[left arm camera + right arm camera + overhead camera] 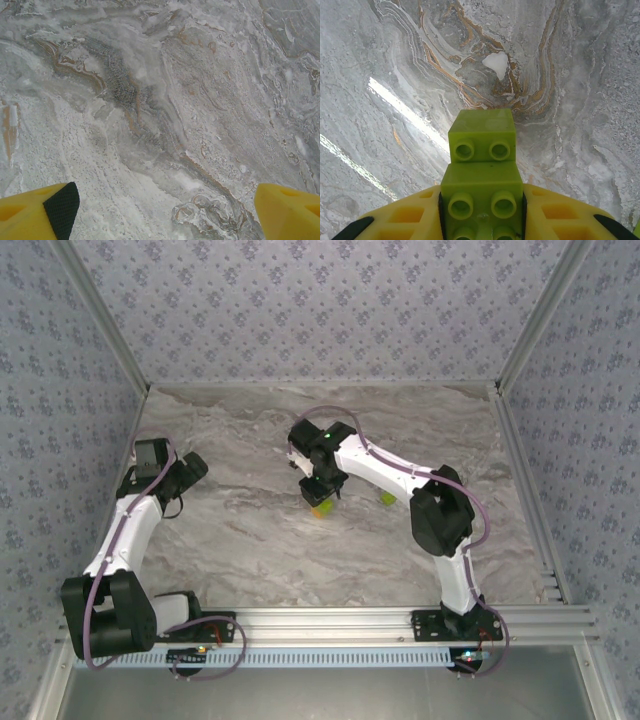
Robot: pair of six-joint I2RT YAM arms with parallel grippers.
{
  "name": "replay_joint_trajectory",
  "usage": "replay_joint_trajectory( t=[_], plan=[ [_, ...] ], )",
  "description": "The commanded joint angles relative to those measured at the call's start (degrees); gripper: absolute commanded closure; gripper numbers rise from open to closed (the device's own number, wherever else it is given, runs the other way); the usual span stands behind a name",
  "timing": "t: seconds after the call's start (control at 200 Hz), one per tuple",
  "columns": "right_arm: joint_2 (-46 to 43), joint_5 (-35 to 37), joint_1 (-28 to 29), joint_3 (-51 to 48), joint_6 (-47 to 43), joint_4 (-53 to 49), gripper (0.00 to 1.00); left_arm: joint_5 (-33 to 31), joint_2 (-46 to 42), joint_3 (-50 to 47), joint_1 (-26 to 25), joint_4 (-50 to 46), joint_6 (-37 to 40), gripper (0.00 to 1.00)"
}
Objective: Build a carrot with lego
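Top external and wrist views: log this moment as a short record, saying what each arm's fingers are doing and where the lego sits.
left fingers: open, nothing between them, over bare table
right fingers: shut on the carrot build
carrot build: joined lime-green bricks, studs toward the wrist camera
loose brick: lime-green, on the table right of the build, apart from it
contact with table: cannot tell for the held build
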Motion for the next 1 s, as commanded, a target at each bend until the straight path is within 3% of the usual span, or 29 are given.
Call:
replay_joint_trajectory(
  t=[0.0,0.994],
  plan=[
    [4.5,1.1,-0.3,-3.5,-0.4,-5.8,0.63,0.0,-0.3,0.2,0.1,0.3,-0.2,0.08],
    [-0.4,-1.5,0.1,-10.8,1.3,-1.9,0.63,0.0,-0.5,0.4,0.1,0.1,-0.3,0.08]
  ],
)
